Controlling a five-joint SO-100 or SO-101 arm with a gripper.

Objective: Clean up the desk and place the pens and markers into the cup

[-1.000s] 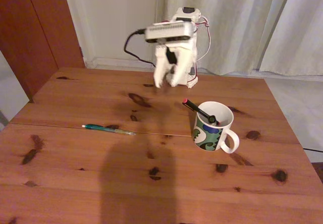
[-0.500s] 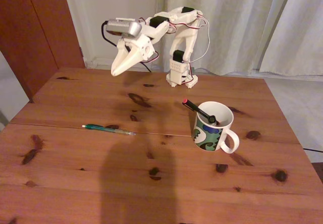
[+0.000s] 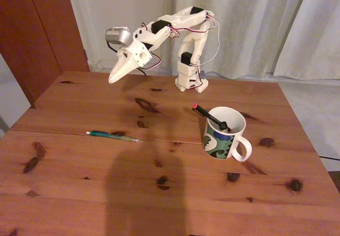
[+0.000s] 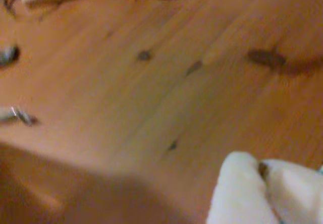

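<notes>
Tool (image 3: pixel 112 78) pressed together, empty, raised over tabletop (image 3: pixel 79 193), well left of mug (image 3: pixel 225 135) and behind it. Black pen (image 3: pixel 209 117) leaning inside mug. Green pen (image 3: pixel 113 136) flat on tabletop, well left of mug.

Arm (image 3: pixel 180 23): white printed links, black servo blocks showing at the joints. Thin red, black and white wires loop along the upper links and down the base column (image 3: pixel 190 68). Small silver-grey camera housing (image 3: pixel 118 35) sits on the wrist, black cable trailing from it. Gripper (image 3: pixel 113 78): two long white fingers tapering to a point, edges pressed together. In the wrist view the fingers (image 4: pixel 237 193) read as rounded, matte white, blurred, with a dark seam between them.
</notes>
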